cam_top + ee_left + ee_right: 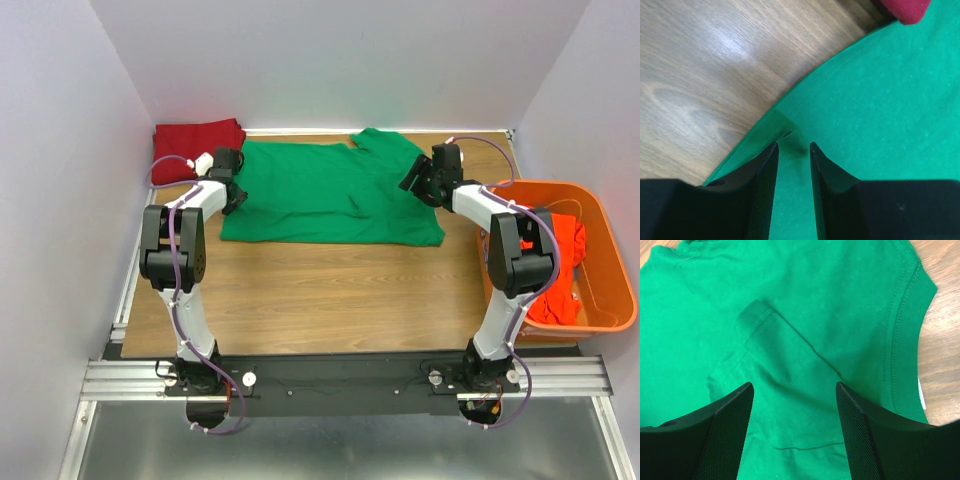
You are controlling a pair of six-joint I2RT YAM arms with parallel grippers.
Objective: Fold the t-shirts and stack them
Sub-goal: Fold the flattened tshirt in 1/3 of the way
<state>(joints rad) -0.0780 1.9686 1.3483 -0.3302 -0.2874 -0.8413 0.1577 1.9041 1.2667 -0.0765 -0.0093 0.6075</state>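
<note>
A bright green t-shirt (330, 195) lies spread flat on the wooden table, collar towards the right. My left gripper (236, 192) sits low at its left edge. In the left wrist view the fingers (793, 145) stand a narrow gap apart over the hem (790, 112), with green cloth (880, 100) lying flat between them. My right gripper (420, 180) hovers open above the shirt's right end, its fingers (795, 385) wide apart over a folded sleeve (757, 315) near the collar (900, 325). A dark red t-shirt (195, 140) lies folded at the back left corner. An orange-red t-shirt (565, 260) is bunched in the basket.
A rigid orange plastic basket (620, 290) stands at the table's right edge beside my right arm. White walls close in the back and both sides. Bare wood (330, 290) stretches between the green shirt and the arm bases. The dark red shirt's edge (902, 7) shows above the left fingers.
</note>
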